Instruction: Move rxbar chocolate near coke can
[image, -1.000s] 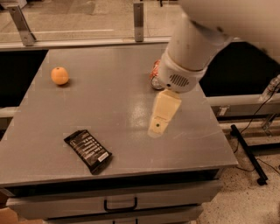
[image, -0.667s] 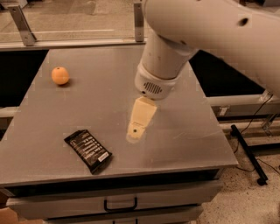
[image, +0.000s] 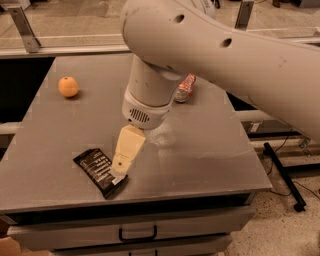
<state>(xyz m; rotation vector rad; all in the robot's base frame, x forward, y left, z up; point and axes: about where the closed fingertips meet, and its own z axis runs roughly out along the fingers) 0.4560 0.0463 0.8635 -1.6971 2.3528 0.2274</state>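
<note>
The rxbar chocolate (image: 98, 171), a flat black wrapper with white lettering, lies slantwise on the grey table (image: 210, 150) near the front left. My gripper (image: 120, 169) hangs from the big white arm and its cream tip is right over the bar's right end, at or just above it. The coke can (image: 185, 89), red and white, lies on its side at the back right of the table. It is partly hidden behind my arm and far from the bar.
A round orange (image: 68, 86) sits at the back left of the table. A metal rail (image: 60, 50) runs behind the table. A drawer handle (image: 137, 234) is below the front edge. A black stand foot (image: 285, 175) lies on the floor to the right.
My arm has swung left and toward the front, bringing the gripper from mid-table down to the bar's right end. The coke can, hidden 0.7 s ago, shows again behind the arm.
</note>
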